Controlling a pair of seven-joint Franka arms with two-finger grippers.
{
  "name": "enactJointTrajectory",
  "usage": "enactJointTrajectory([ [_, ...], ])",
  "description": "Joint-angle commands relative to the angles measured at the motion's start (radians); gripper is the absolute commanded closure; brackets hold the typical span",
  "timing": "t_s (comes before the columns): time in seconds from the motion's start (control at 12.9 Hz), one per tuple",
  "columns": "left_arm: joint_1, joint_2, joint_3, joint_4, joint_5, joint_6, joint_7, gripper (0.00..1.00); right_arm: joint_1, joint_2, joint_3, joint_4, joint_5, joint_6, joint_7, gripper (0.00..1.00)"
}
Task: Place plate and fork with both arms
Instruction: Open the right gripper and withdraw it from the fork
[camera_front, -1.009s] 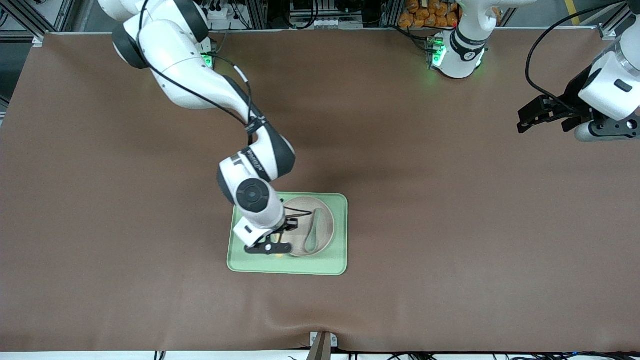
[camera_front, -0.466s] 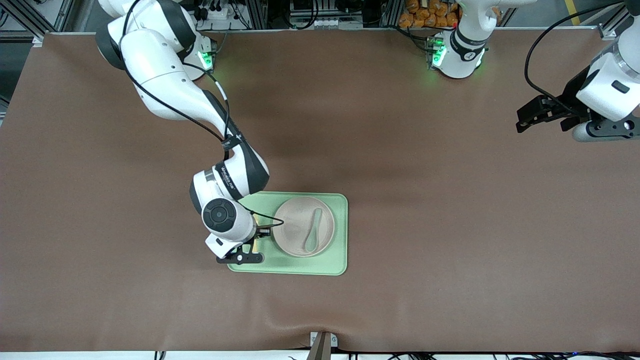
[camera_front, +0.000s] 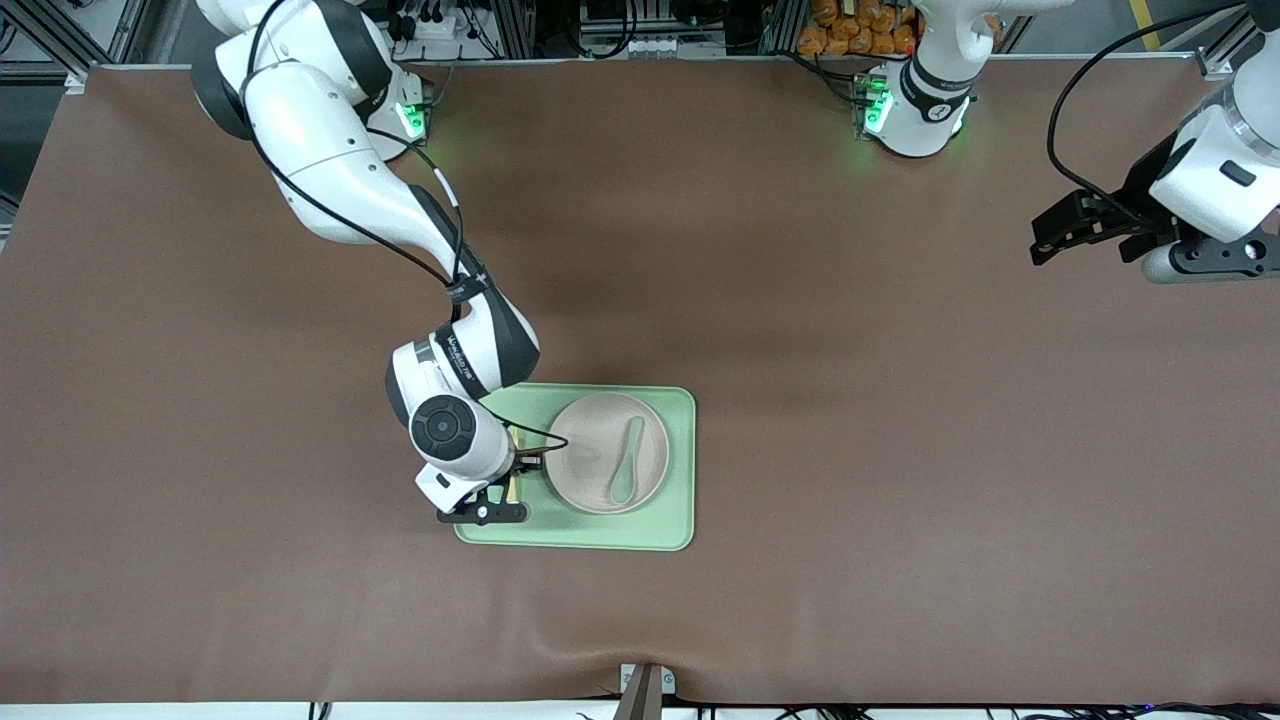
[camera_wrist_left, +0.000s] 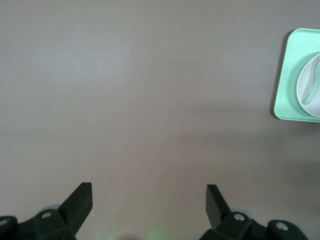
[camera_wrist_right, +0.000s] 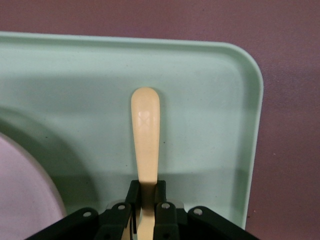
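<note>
1. The table (camera_front: 900, 450) carries a green tray (camera_front: 600, 535), and both arms come from its upper edge in the front view.
2. The right claw (camera_wrist_right: 146, 210) hangs low over the end of the tray toward the right arm's end of the table. The left claw (camera_wrist_left: 150, 200) waits over bare table near the left arm's end, well apart from the tray, its fingers spread with nothing between them.
3. The plate (camera_front: 590, 450) lies flat on the tray just beside the right claw, so that half of the job looks done. A grey-green spoon (camera_front: 627, 460) rests in it.
4. The fork (camera_wrist_right: 145, 130) is pinched between the right claw's fingers, its handle pointing out over the bare strip of tray between plate and rim.
5. What seems left: lower the fork, let go, and pull away.
</note>
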Motion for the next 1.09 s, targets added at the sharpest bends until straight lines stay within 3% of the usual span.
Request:
enactJointTrajectory([
  [0.0, 0.005, -0.019, -0.006, -0.014, 0.018, -0.008, 0.016, 0.00, -0.019, -0.051, 0.007, -0.041, -0.005, 0.003, -0.004, 0.11],
  [0.31, 0.005, -0.016, -0.005, -0.015, 0.018, -0.008, 0.016, 0.00, -0.030, -0.095, 0.007, -0.009, 0.003, -0.117, -0.007, 0.00],
  [0.54, 0.004, -0.013, -0.006, -0.015, 0.021, -0.008, 0.016, 0.00, -0.097, -0.141, 0.019, 0.070, 0.008, -0.250, -0.015, 0.00],
  [1.01, 0.007, -0.016, -0.005, -0.014, 0.021, -0.005, 0.019, 0.00, -0.177, -0.328, 0.010, 0.064, 0.008, -0.310, -0.036, 0.00],
])
